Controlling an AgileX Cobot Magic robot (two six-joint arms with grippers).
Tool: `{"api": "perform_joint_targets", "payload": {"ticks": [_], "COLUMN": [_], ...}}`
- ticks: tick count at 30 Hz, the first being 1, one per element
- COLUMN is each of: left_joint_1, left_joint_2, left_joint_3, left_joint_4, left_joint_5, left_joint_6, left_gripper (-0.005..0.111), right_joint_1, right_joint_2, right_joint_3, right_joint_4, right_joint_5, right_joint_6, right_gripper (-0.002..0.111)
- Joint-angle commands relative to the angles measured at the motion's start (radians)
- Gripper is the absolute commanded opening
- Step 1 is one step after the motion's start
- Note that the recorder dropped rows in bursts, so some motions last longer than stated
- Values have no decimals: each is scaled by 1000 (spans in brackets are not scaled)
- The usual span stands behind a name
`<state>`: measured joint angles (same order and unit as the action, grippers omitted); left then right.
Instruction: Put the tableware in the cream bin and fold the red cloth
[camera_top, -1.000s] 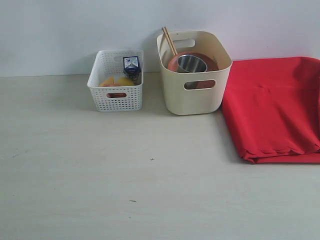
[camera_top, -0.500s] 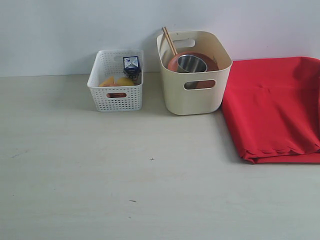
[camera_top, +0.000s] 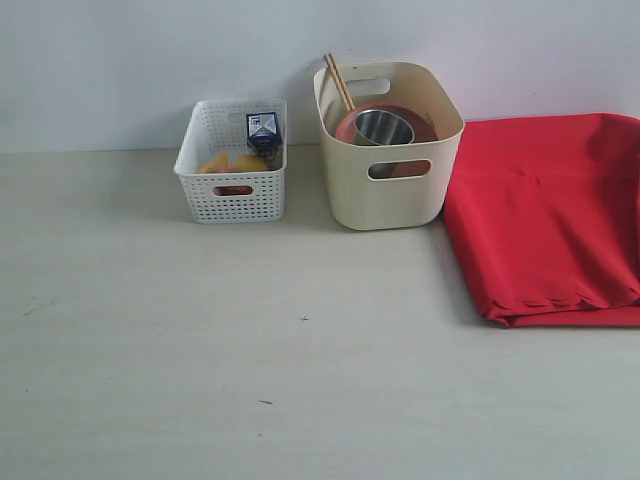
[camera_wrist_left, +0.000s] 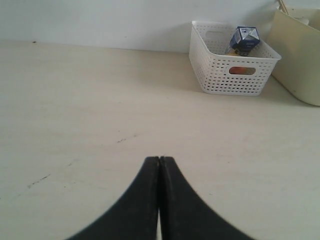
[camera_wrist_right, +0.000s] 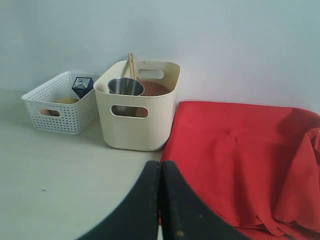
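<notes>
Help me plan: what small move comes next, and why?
Probably no move, just keep both arms still: the steel cup and wooden chopsticks already sit in the cream plastic bin; the bright red cloth looks folded over.

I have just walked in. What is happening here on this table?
Nothing is being handled at this moment. The left gripper and the right gripper are both shut and hold nothing. The cream bin holds a steel cup, a brown plate and chopsticks. The red cloth lies beside the bin and looks folded over. The white perforated basket holds a milk carton.
</notes>
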<state>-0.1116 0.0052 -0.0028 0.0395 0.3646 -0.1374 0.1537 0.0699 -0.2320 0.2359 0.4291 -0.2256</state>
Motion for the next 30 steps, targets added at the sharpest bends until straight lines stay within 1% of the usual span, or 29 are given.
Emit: {"api": "perform_joint_targets", "payload": {"ticks": [1, 26, 30], "left_joint_1": [3, 3, 3], "left_joint_2": [-5, -5, -5], "left_joint_3": [3, 3, 3], "left_joint_4": [3, 3, 3], "left_joint_5": [-8, -8, -8], "left_joint_6": [-3, -3, -3], "left_gripper": [0, 0, 0], "right_joint_1": [4, -8, -8], "right_joint_2": [-1, 2, -6], "right_joint_3": [5, 5, 29], "right_joint_4": [1, 1, -2], "right_joint_5": [-5, -13, -46], "right_joint_6": [-7, -8, -8], "right_gripper": [0, 0, 0]}}
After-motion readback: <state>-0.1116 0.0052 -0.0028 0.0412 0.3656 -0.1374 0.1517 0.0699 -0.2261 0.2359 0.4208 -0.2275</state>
